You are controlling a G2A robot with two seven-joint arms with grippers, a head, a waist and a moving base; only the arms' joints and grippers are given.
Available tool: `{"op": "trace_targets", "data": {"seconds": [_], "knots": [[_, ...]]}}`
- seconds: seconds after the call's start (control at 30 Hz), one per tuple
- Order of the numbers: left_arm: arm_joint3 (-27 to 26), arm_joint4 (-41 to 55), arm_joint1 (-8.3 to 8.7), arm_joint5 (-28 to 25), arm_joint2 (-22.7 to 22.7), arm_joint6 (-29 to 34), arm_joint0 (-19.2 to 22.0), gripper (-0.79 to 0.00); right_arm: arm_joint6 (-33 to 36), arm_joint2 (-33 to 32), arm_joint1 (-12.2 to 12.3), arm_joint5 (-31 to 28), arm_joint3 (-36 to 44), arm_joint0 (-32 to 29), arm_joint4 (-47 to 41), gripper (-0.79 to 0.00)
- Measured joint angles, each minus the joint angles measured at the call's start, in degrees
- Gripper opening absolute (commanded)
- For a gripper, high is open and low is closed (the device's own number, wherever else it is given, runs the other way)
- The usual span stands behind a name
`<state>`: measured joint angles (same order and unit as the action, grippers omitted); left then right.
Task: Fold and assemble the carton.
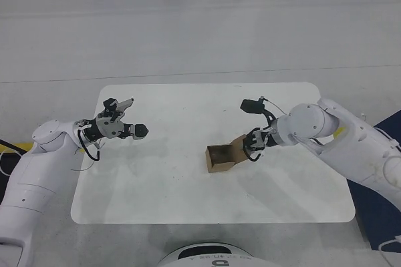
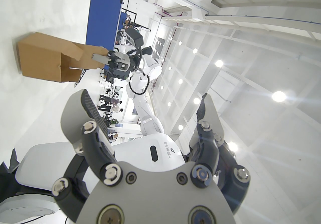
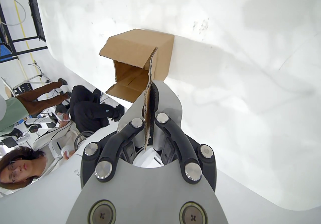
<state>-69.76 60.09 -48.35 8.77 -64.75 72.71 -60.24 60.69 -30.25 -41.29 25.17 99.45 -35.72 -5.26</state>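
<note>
**Top-flap fold, right arm on the flap**

Right pincer (image 3: 149, 94): clamped narrow on one flap (image 3: 151, 71) of the carton (image 3: 140, 44). The cardboard runs edge-on between the two pads, gripped deep, well past the flap's free edge. In the top view the right pincer (image 1: 252, 143) sits at about 2 o'clock of the carton (image 1: 220, 159).

Left pincer (image 2: 145, 99): spread wide and holding nothing. It hangs over the 9 o'clock side of the counter (image 1: 187, 107), well apart from the carton and pointed toward it. Top view places the left pincer (image 1: 139, 131) near that edge.

Carton: stands on the counter, off centre toward 4 o'clock, mouth upward. The left wrist view shows the body (image 2: 40, 59) squared up, with the held flap (image 2: 86, 59) raised off the mouth. Inside, a seam crosses the floor, so the bottom looks folded shut. Two other flaps splay outward; a fourth I cannot make out.

Step in hand (judgement): the body is erected and the bottom is closed. The work is now on the top flaps, beginning with the one in the right pincer.

Next move calls for (judgement): swing the held flap inward over the mouth along its crease, then release without dragging the box. The carton looks light and is unbraced, so that push may slide or tip it. The free left pincer should come across from 9 o'clock to steady the far wall or turn in the opposite flap.
</note>
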Motion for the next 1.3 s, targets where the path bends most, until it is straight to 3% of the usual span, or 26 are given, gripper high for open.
{"op": "trace_targets", "data": {"seconds": [0.07,0.17,0.2,0.3,0.5,0.77,0.97,1.3], "knots": [[0.0,0.0,0.0,0.0,0.0,0.0,0.0,0.0,0.4,1.0,-1.1,0.1,-1.5,1.5,1.2,-0.757],[0.0,0.0,0.0,0.0,0.0,0.0,0.0,0.0,1.5,2.9,-3.2,1.2,-3.8,4.1,2.5,-0.394],[0.0,0.0,0.0,0.0,0.0,0.0,0.0,0.0,1.7,3.2,-3.8,1.2,-4.3,4.7,2.3,-0.169],[0.0,0.0,0.0,0.0,0.0,0.0,0.0,0.0,1.6,3.4,-5.3,0.2,-5.4,6.0,0.4,-0.012],[0.0,0.0,0.0,0.0,0.0,0.0,0.0,0.0,-3.6,1.3,-5.4,1.3,-3.1,3.1,-1.8,0.0],[0.0,0.0,0.0,0.0,0.0,0.0,0.0,0.0,-15.6,-6.9,-0.4,-0.6,7.6,-11.3,-3.1,0.0],[0.0,0.0,0.0,0.0,0.0,0.0,0.0,0.0,-19.5,-11.2,3.1,4.6,17.6,-22.2,1.4,0.0],[0.0,0.0,0.0,0.0,0.0,0.0,0.0,0.0,-20.4,-10.2,3.0,4.0,17.3,-24.0,2.0,0.0]]}}
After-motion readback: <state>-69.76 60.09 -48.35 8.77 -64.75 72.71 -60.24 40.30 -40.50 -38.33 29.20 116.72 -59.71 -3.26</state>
